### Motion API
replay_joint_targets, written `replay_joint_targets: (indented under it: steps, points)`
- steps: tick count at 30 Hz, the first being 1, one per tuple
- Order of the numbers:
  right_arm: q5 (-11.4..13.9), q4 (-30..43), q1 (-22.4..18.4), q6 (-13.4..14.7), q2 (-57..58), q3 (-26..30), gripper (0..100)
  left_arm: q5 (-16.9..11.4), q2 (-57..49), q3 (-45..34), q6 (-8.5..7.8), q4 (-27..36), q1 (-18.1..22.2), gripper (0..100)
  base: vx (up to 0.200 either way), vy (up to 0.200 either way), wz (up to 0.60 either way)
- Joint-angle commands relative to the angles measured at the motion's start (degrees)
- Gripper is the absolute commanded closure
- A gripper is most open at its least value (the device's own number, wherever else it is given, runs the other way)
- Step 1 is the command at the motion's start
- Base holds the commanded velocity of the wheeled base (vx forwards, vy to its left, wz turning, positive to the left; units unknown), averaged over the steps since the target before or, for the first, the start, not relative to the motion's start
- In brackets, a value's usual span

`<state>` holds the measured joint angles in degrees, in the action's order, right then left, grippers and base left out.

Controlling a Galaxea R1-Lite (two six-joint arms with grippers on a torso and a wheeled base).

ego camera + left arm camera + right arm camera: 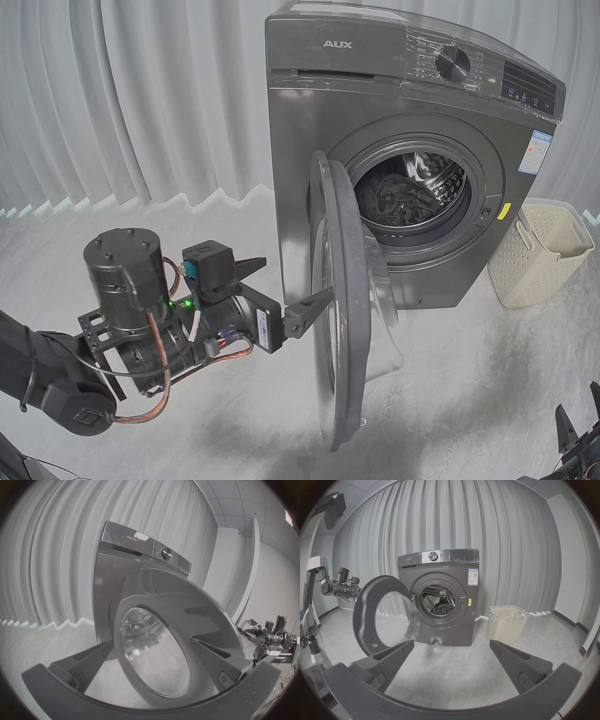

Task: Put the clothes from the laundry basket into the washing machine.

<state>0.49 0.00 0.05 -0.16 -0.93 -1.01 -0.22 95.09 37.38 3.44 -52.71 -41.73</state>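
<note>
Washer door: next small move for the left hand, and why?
Probably swing the door shut with the left hand: it sits open at the door's outer face, dark clothes already lie in the drum, and the laundry basket looks empty.

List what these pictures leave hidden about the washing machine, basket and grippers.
Bottom of laundry basket: right wrist view, its own walls hide it.
Most of right gripper: head view, cut off by the corner.
Bottom of drum: head view, dark clothes cover it.

Dark clothes [400,201] inside washing machine [294,187], door [342,281] open
</note>
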Motion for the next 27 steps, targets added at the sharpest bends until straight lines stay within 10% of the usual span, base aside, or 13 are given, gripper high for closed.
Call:
replay_joint_targets:
  steps: [1,27]
  points:
    - [0.0,0.0,0.0,0.0,0.9,1.0,0,-0.3,5.8,3.8,0.43,-1.2,0.2,0,0.000,0.000,0.00]
    - [0.0,0.0,0.0,0.0,0.9,1.0,0,0.7,26.0,32.9,3.95,-4.2,0.1,0,0.000,0.000,0.00]
